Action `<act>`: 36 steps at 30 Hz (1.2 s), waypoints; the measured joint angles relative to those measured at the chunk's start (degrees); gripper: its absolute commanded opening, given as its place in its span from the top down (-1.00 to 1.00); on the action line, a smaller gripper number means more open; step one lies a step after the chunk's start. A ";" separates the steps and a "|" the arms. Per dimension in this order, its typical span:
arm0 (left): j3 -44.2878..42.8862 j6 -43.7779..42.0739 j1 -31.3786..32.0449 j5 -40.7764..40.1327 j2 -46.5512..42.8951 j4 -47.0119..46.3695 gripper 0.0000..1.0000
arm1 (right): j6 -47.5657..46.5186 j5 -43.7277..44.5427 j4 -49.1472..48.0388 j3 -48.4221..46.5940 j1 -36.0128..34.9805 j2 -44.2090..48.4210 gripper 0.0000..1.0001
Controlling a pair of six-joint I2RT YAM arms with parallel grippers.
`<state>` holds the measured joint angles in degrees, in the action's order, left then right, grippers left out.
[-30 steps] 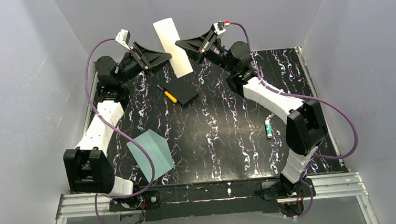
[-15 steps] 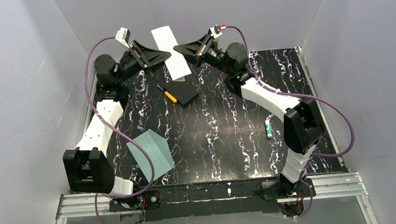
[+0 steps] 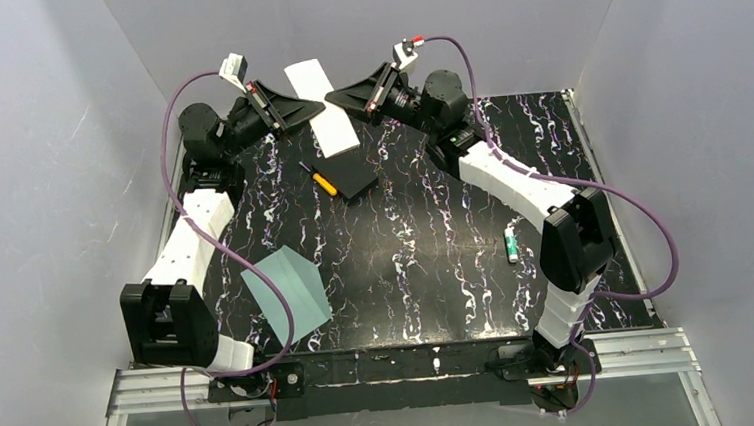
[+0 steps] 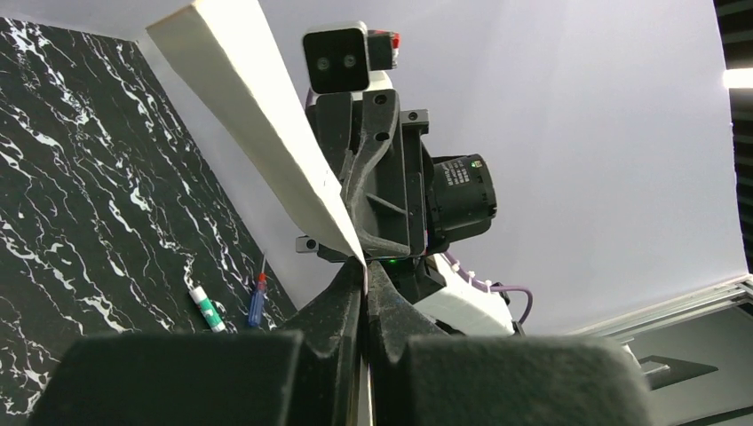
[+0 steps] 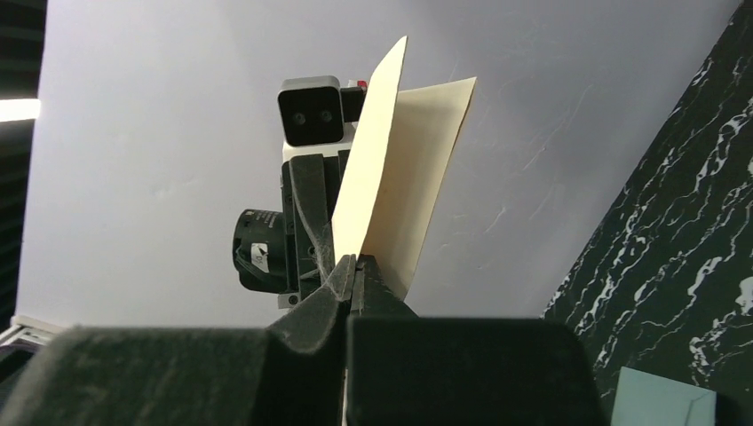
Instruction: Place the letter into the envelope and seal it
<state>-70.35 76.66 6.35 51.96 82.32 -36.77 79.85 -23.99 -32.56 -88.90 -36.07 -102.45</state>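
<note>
The left pincer (image 3: 319, 105) is now being pressed shut on the letter (image 3: 338, 132). A second ago its jaws were being held apart around the sheet's edge. In the left wrist view its fingertips (image 4: 344, 288) are being squeezed together on the paper's lower edge. The letter is also being carried a little lower and further left than before, and tipped flatter. On the other side the right pincer (image 3: 331, 96) is being kept clamped on the same sheet, so the letter is being held by both arms at once. It is up in the air over the far end of the bench (image 3: 434, 229), with a black pad (image 3: 353, 178) and a screwdriver (image 3: 323, 183) lying nearer on the surface.

This is being read as a handover or re-grip. With two holds secured, one can likely be let go and the sheet taken toward the envelope (image 3: 288, 294). That is lying flat at the near left, close to the left arm's base and well apart from the letter. Inserting and sealing are both being left undone.

The left arm (image 3: 190, 241) is being stretched along the left edge to the far end, its wrist turned inward and its pincer pointed right. The right arm (image 3: 517, 188) is being reached up the right side, bent at the elbow and pointed left. The two pincers are being brought nose to nose across the sheet.
</note>
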 measured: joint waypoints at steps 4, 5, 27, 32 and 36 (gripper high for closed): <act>0.02 -0.11 -0.04 0.13 0.35 0.00 1.00 | -4.20 0.20 3.32 -1.27 0.00 0.44 0.60; 0.02 -0.13 -0.04 0.20 0.42 0.00 1.00 | -5.18 0.31 4.07 -1.40 0.00 0.70 0.39; 0.00 -1.81 -0.02 3.91 0.57 -0.48 1.00 | -3.26 -2.27 -0.02 1.18 0.87 2.82 0.01; 0.00 -1.38 -0.02 4.09 0.55 -0.50 1.00 | 1.99 -4.63 -5.62 0.61 0.85 -0.66 0.81; 0.02 -1.22 -0.02 4.11 0.52 -0.59 0.48 | 3.30 -4.68 -6.62 0.55 0.83 -1.25 0.97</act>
<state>-70.32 75.44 6.33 56.07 82.85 -37.36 83.15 -28.67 -39.18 -88.36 -35.24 -103.70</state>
